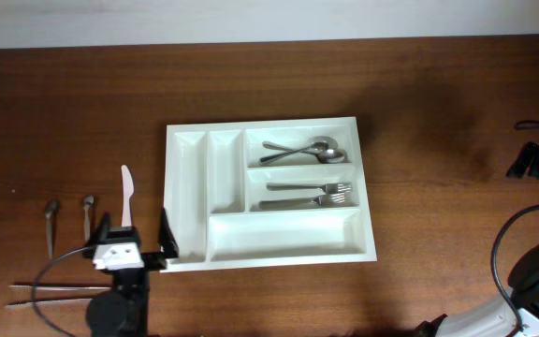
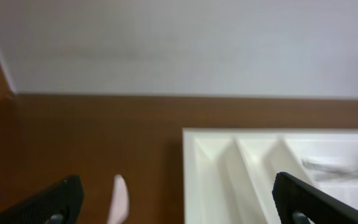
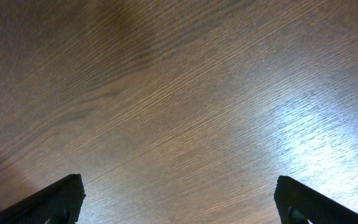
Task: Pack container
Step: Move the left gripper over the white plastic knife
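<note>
A: Count?
B: We log one tray (image 1: 368, 187) holding two spoons (image 1: 307, 151), two forks (image 1: 312, 195); one knife (image 1: 126, 192), two loose spoons (image 1: 87, 213) left of it.
A: Jaws?
B: We see left gripper (image 2: 178, 186), right gripper (image 3: 179, 186) both spread.

Knife (image 1: 126, 195) L of tray (image 1: 223, 168); spoons (image 1: 302, 151), forks (image 1: 309, 194) in tray, R side.

The white knife (image 1: 126, 192) is partly hidden under the left gripper (image 1: 135, 239)
</note>
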`<control>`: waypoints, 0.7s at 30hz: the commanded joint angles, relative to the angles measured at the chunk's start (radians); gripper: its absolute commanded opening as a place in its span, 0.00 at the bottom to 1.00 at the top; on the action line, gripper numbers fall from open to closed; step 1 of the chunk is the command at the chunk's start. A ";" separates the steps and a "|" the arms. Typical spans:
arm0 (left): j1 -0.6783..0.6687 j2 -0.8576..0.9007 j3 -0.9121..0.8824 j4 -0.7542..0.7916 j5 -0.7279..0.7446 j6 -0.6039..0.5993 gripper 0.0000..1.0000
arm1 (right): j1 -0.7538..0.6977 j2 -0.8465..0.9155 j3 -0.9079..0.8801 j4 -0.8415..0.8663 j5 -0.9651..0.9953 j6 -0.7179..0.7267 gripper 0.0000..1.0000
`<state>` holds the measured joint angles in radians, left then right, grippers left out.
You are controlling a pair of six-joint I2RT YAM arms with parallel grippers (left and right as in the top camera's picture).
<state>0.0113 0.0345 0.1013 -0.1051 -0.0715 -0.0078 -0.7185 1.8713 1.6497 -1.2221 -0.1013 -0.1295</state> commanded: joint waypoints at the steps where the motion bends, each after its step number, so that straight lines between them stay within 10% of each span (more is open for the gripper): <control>1: 0.029 0.080 0.179 -0.053 -0.150 0.096 0.99 | -0.003 0.003 -0.002 0.000 0.009 0.011 0.99; 12: 0.151 0.816 1.040 -0.904 0.026 0.028 0.99 | -0.003 0.003 -0.002 0.000 0.009 0.011 0.99; 21: 0.179 1.321 1.126 -1.010 -0.134 -0.008 0.99 | -0.003 0.003 -0.002 0.000 0.009 0.011 0.99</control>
<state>0.1631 1.2087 1.2221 -1.1053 -0.1539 0.0101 -0.7185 1.8713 1.6489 -1.2221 -0.0944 -0.1295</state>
